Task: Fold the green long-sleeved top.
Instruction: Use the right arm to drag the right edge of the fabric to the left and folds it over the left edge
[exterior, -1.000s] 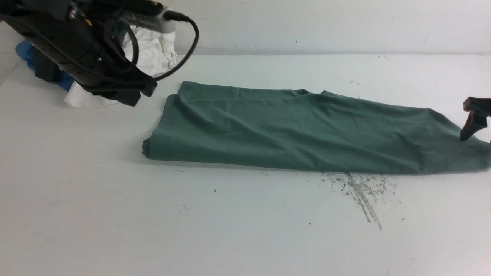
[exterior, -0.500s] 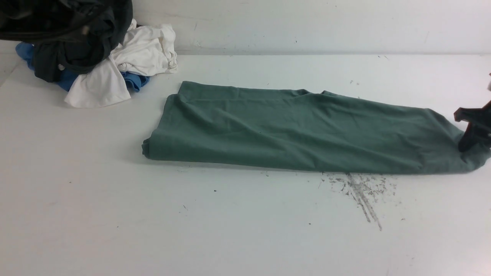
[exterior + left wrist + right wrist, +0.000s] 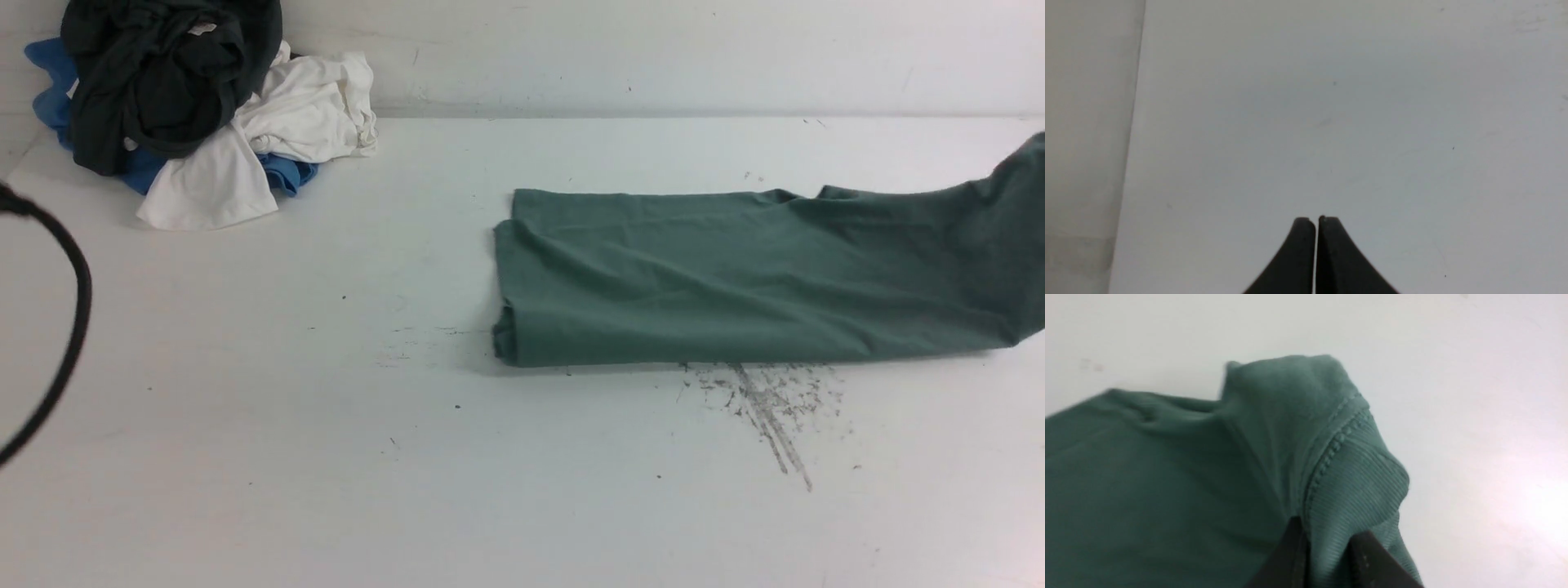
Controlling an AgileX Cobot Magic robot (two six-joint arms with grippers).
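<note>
Toward the bench's [image 3: 245, 457] right edge in the front view, the green long-sleeved top [image 3: 735, 278] lies folded, its right end lifted. Left wrist view: the left hand [image 3: 1316, 222] is closed, empty, over bare bench. Right wrist view: the right hand [image 3: 1327, 539] pinches the top's ribbed cuff [image 3: 1359, 477].

We note: sage-green top [image 3: 735, 278], ribbed cuff [image 3: 1359, 486] btwn black right gripper [image 3: 1327, 549] jaws; white table [image 3: 245, 457]; black, white, blue garments [image 3: 180, 114] well apart.

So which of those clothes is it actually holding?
The green top; the right jaws pinch its ribbed edge. The black, white and blue ones lie piled apart.
</note>
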